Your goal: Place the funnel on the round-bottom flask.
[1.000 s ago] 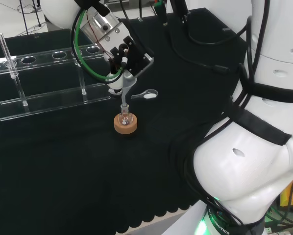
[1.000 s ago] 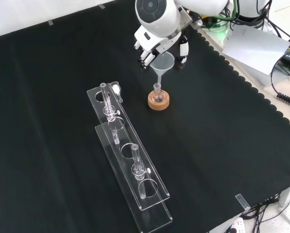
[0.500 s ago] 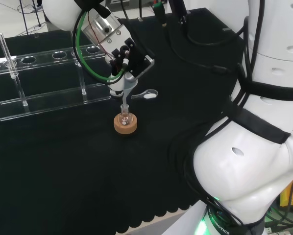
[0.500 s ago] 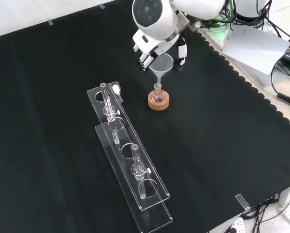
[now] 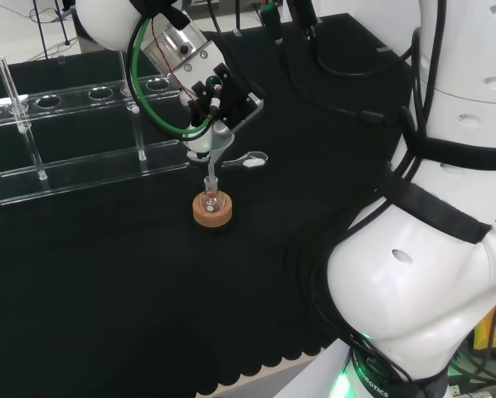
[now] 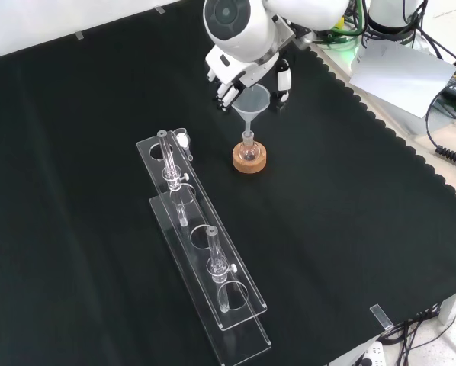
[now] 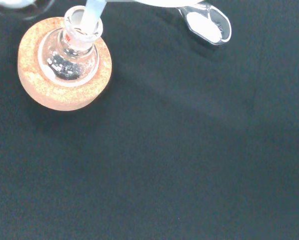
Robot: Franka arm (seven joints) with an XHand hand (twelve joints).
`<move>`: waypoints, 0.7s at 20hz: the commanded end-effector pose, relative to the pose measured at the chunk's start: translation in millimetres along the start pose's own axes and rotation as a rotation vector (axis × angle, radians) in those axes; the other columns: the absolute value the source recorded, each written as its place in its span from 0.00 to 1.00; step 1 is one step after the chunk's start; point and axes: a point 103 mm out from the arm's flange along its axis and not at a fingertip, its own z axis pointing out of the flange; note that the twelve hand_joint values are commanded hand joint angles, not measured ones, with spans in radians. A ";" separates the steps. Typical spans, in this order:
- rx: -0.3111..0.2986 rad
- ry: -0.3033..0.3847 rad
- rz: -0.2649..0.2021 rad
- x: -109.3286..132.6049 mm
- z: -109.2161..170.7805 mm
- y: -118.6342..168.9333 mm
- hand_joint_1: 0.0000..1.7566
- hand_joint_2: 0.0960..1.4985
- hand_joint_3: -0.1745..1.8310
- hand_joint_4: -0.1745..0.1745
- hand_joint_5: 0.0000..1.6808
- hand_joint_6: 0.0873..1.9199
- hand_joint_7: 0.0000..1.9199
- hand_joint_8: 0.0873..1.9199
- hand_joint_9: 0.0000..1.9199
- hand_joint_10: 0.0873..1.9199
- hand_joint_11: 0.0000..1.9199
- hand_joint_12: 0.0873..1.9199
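Note:
A clear funnel (image 6: 251, 101) stands over a small round-bottom flask (image 6: 248, 150) that sits in a cork ring (image 6: 249, 162) near the cloth's middle. The funnel's stem (image 7: 92, 12) is inside the flask's neck (image 7: 78, 30), leaning a little. The hand (image 6: 222, 90) comes in from the top of the front view, with fingers on one side of the funnel's cone and the thumb (image 6: 281, 78) on the other, so it is shut on the funnel. In the head view the hand (image 5: 225, 98) hangs right above the funnel (image 5: 218, 149) and the flask (image 5: 211, 201).
A long clear test-tube rack (image 6: 205, 252) with glass tubes stands left of the flask in the front view, and farther back in the head view (image 5: 82, 166). A small clear scoop of white powder (image 5: 250, 159) lies on the cloth near the flask.
The hand and the arm's last link have shifted slightly down and left in the front view. The funnel's cone has leaned with them, and its stem stays in the flask's neck.

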 end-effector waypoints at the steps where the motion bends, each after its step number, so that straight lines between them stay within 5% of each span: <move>1: 0.006 0.002 0.003 0.0 0.9 1.4 0.43 0.45 0.41 0.54 0.43 0.41 0.41 0.28 0.57 0.16 0.33 0.63; 14: 0.014 0.005 -0.018 -6.4 23.4 16.7 0.43 0.45 0.41 0.54 0.43 0.41 0.41 0.29 0.56 0.16 0.33 0.63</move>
